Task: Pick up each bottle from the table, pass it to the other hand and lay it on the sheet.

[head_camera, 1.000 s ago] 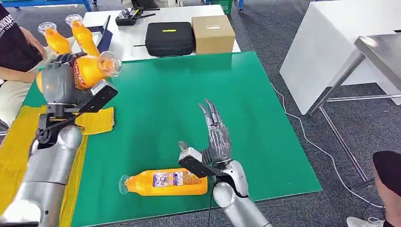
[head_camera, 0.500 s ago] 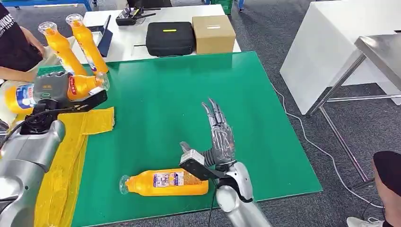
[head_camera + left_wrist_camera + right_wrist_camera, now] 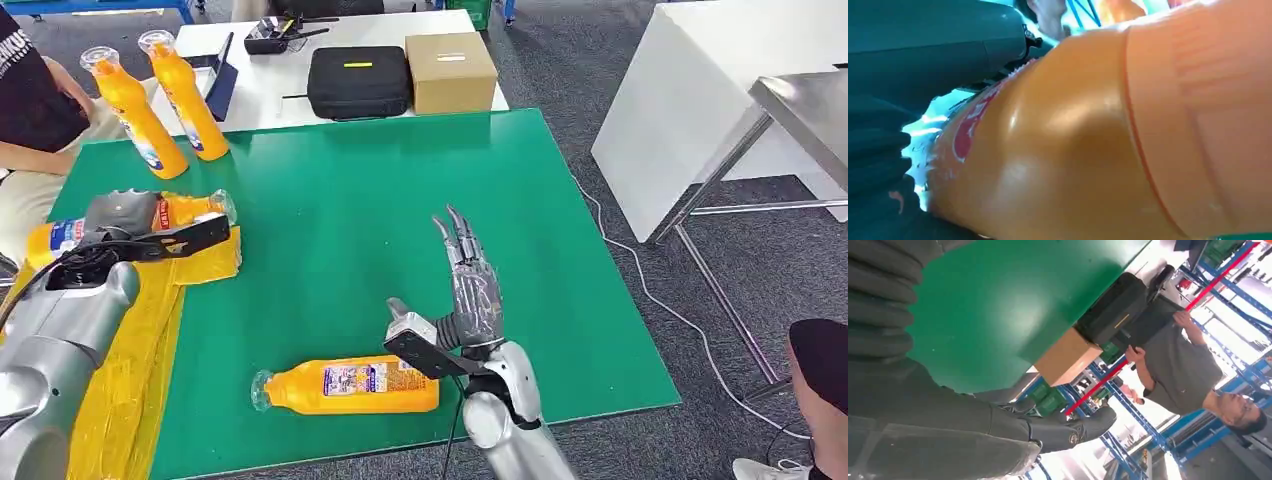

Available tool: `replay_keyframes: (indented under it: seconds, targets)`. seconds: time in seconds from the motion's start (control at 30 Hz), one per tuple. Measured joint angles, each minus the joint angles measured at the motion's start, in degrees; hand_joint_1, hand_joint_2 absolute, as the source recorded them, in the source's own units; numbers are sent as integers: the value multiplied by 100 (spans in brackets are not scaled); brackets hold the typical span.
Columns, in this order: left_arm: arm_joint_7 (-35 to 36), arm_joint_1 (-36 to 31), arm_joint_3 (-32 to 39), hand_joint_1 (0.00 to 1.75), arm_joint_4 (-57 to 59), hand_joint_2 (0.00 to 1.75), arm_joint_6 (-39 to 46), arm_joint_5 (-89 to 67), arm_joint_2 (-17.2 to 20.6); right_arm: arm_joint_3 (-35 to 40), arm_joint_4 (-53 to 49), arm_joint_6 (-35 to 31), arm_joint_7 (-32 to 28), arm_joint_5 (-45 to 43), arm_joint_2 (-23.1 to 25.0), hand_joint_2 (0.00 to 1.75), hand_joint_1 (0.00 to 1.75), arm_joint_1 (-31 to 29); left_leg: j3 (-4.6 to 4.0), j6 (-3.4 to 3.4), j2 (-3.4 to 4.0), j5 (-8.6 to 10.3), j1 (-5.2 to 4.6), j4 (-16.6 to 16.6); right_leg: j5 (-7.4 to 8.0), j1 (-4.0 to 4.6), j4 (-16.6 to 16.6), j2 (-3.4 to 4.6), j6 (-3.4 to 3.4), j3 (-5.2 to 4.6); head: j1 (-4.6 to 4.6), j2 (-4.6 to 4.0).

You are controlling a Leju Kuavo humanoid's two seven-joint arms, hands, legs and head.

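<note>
Over the yellow sheet (image 3: 130, 350), our left hand (image 3: 118, 215) grips a slick, rigid-looking orange bottle (image 3: 185, 208). Right hand (image 3: 470, 290) hangs empty, fingers spread, beside another bottle (image 3: 350, 387) right of the sheet; we'd grab its labelled middle.

The bottle (image 3: 345, 387) lying on the tabletop (image 3: 400, 220) is glossy orange plastic with a clear cap and a printed paper-like label. The tabletop is a matt green, smooth surface. The sheet (image 3: 130, 330) is crinkled yellow plastic. The arms (image 3: 60, 340) are brushed silver metal. The box (image 3: 450, 72) is plain brown cardboard.
</note>
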Motion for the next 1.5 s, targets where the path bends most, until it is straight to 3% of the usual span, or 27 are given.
replay_keyframes:
  seconds: [0.5, 0.57, 0.6, 0.63, 0.67, 0.7, 0.73, 0.97, 1.17, 1.5]
  targets:
    - [-9, 26, 162, 171, 308, 175, -485, 50, 79, -131, 0, 111, 52, 103, 59, 175, 0, -4, -2, 0, -5, 0, 0, 0, 0, -1, 0, -1, 0, 1, 0, -2]
    - [-9, 26, 164, 164, 332, 175, -494, 57, 83, -135, 0, 111, 52, 105, 74, 175, 0, -4, -1, 0, -4, 0, 0, 0, 0, -1, -1, -1, 0, 1, 0, -2]
    - [-9, 26, 164, 155, 343, 175, -494, 57, 83, -135, 0, 111, 52, 105, 81, 175, 0, -4, -2, 0, -4, 0, 0, 0, 0, -1, 0, -1, 0, 0, 0, 0]
    - [-7, 26, 164, 136, 350, 175, -496, 57, 83, -138, 0, 111, 52, 105, 81, 175, 0, -4, -2, 0, -5, 0, 0, 0, 0, 0, -1, -1, 0, 0, 0, 0]
    - [-7, 26, 164, 73, 354, 175, -498, 57, 83, -140, 0, 111, 52, 105, 81, 175, 0, -4, -2, 0, -5, 0, 0, 0, 0, 0, 0, -1, 0, 0, 0, -2]
    - [-4, 25, 166, 28, 363, 175, -516, 57, 83, -142, 2, 114, 52, 107, 81, 175, 0, -3, -1, 0, -5, 0, 0, 0, 0, 0, 0, -1, 0, 1, 0, 0]
    - [2, 24, 171, 0, 376, 175, -555, 57, 83, -144, 2, 114, 55, 112, 81, 175, 0, -3, -1, 0, -4, 0, 0, 0, 0, -1, 0, -1, 0, 1, 0, -2]
    - [48, 26, 267, 0, 548, 175, -1002, -6, 92, -157, 7, 114, 57, 118, 81, 175, 0, -3, -1, 0, -4, 0, 0, 0, 0, 0, 0, -1, 0, 1, 0, -2]
    - [-354, 27, 265, 0, 721, 175, -1496, -22, 92, -164, 7, 114, 107, 155, 81, 175, 0, -3, 0, 0, -4, 0, 0, 0, 0, 0, -1, 0, 0, 0, 0, -2]
    - [-529, 17, 265, 0, 857, 175, -1702, -22, 40, -240, 7, 96, 140, 186, 81, 175, 0, 2, 1, 0, -3, 0, -1, 0, 0, 0, -1, 0, 0, 0, 0, 0]
